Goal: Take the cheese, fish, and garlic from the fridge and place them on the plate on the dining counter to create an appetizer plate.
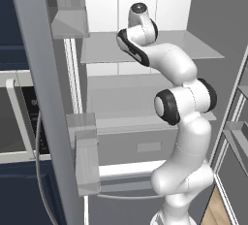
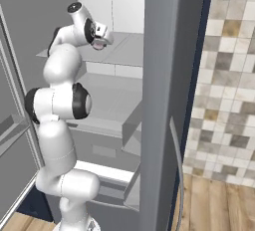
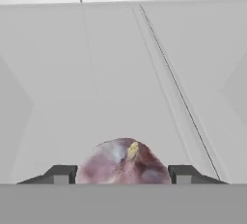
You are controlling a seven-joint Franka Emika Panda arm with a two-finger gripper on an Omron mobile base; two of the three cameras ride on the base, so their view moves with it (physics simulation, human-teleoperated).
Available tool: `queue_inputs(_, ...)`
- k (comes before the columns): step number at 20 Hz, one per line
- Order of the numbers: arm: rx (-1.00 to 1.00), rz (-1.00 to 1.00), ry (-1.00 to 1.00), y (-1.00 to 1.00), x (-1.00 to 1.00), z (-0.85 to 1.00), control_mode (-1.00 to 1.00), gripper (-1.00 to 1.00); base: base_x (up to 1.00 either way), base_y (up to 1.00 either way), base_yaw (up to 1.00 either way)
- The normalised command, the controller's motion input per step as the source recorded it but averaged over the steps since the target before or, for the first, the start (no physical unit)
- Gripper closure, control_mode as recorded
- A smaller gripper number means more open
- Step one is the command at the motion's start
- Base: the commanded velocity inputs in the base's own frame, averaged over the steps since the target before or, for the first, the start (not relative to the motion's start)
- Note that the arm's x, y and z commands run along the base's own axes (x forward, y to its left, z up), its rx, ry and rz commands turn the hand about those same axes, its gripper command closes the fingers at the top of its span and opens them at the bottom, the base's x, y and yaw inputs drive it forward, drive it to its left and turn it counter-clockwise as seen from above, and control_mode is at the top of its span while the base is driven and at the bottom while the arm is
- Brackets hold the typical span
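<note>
The arm reaches into the open fridge (image 1: 145, 88), its wrist bent over the upper grey shelf (image 1: 193, 47). In the hand view the garlic (image 3: 123, 162), a pinkish-white bulb with a yellowish tip, sits at six o'clock on that pale shelf, directly between the two dark fingertips (image 3: 60, 174) of the pincer (image 3: 123, 175). The tips stand just beside the bulb at nine and three o'clock; whether they already press on it I cannot tell. In the right base view the hand hangs low over the shelf, a pinkish spot under it at about ten o'clock. Clear door bins (image 1: 87, 163) flank the arm.
</note>
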Motion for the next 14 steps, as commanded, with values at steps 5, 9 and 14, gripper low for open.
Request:
queue_inputs(5, 0.0, 0.0, -0.2, -0.11, -0.98, 0.28, -1.0, 1.0, 0.0, 0.0, 0.0)
queue_inputs(9, 0.0, 0.0, -0.11, -0.25, -1.0, 0.25, -1.0, 1.0, 0.0, 0.0, 0.0)
queue_inputs(14, 0.0, 0.0, 0.0, -0.11, -1.0, 0.0, -1.0, 1.0, 0.0, 0.0, 0.0)
